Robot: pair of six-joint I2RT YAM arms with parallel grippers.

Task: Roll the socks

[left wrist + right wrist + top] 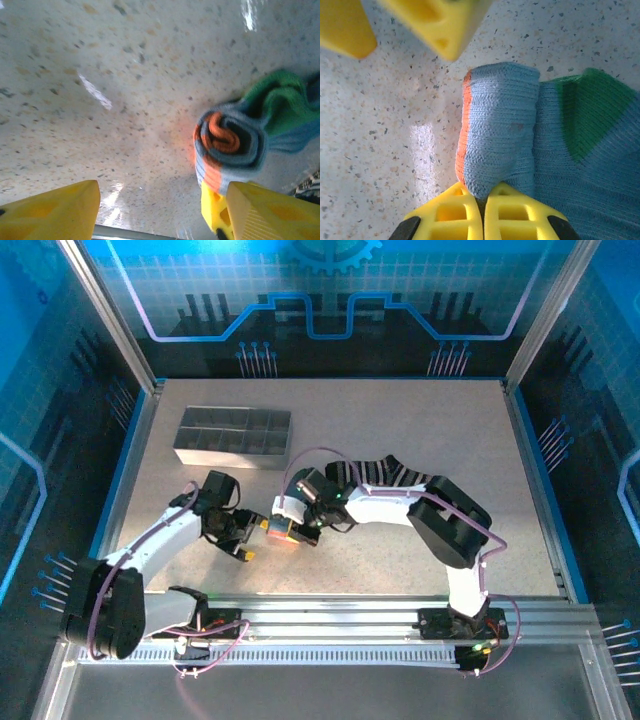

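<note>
The grey-blue knitted sock with an orange cuff and green heel [500, 130] lies on the speckled grey bench [450, 420]. In the top view it sits a little toward 7 o'clock from the bench's middle, between the tips of the two arms. Its cuff end is wound into a tight roll. In the left wrist view the orange band spirals at the roll's core, and the green-patched part trails off flat toward 2 o'clock.

The right jaws are closed on that roll. In the right wrist view their two yellow fingers [452, 217] meet at 6 o'clock of the roll and pinch its lower edge between the tips. In the left wrist view one of these fingertips shows pressed against the roll's underside.

The left jaws stand open with nothing between them, their yellow fingers [50, 210] spread wide. In the left wrist view the roll sits toward 1 o'clock from the gap, just beyond the right-hand finger. In the right wrist view the same fingers appear at 10 and 12 o'clock of the roll, near the fabric but apart from it.

The black fabric sock with thin white stripes [385, 475] lies flat on the bench at 2 o'clock from the roll, partly covered by the white right arm [440, 520]. A small striped corner of it shows at 4 o'clock in the left wrist view.

A grey metal compartmented tray [232, 437] stands at 11 o'clock from the roll, close to the flat end of the grey-blue sock, toward the bench's far left.
</note>
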